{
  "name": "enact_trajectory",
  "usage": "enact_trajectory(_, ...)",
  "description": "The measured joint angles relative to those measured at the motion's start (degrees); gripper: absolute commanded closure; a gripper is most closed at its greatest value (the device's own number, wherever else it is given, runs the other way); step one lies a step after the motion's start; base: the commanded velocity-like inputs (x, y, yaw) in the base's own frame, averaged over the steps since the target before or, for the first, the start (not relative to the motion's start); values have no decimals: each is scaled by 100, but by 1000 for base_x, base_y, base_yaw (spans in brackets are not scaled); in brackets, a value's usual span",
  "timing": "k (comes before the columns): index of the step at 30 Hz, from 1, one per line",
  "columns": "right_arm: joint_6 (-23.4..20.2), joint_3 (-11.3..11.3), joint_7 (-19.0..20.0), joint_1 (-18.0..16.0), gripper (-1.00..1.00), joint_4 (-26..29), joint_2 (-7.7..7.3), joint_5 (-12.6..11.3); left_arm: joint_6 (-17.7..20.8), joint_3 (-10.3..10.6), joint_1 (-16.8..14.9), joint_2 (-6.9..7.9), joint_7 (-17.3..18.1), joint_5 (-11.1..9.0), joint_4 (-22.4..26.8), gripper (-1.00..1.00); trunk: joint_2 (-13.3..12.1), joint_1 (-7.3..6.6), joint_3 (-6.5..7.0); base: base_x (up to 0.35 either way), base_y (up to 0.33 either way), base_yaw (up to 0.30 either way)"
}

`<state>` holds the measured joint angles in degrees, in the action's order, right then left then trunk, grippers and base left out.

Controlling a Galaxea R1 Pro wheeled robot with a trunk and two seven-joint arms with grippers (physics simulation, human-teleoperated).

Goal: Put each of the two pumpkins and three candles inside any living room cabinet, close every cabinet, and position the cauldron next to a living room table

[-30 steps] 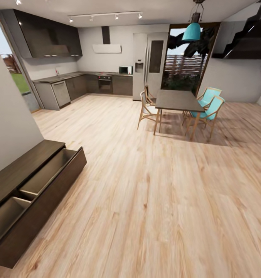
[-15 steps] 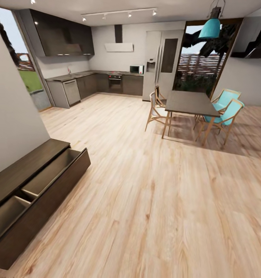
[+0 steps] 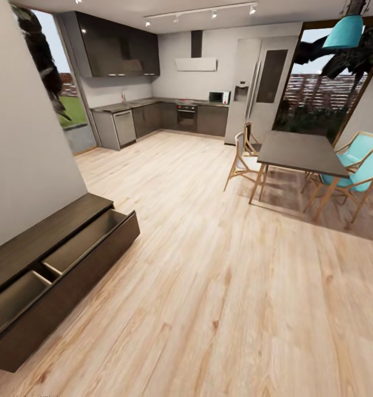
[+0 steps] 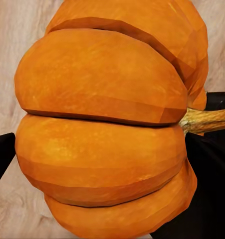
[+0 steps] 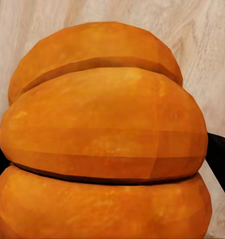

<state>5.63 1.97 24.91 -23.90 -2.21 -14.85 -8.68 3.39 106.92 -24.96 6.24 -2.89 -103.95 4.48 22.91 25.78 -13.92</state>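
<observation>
Each hand pinches a pumpkin: left gripper (image 4: pixel 100 144) on one pumpkin (image 4: pixel 102 119); right gripper (image 5: pixel 105 149) on the other pumpkin (image 5: pixel 105 134); cabinet (image 3: pixel 54 259) near left, drawers (image 3: pixel 84 240) open; I'd approach square, lower into the drawer, then release.

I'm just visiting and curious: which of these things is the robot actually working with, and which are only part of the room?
In the job:
pumpkin in left gripper
pumpkin in right gripper
cabinet, drawers open

Just there:
dining table
turquoise chairs
kitchen units
</observation>
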Motion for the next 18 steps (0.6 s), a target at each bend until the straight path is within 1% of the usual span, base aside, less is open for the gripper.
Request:
enact_trajectory(13, -13, -7, -36, 0, 100, 14, -13, -5, 0, -5, 0, 8, 0, 0, -3, 100, 0, 0, -26, 254, -239, 281)
enact_trajectory(15, -22, -9, -146, 0, 100, 16, -17, 0, 0, -7, 0, 8, 0, 0, -6, 100, 0, 0, -26, 254, -239, 292)
enact_trajectory(18, -32, 1, -420, 0, 100, 17, -7, 8, 0, -6, 0, 9, 0, 0, -7, 100, 0, 0, -26, 254, -239, 292)
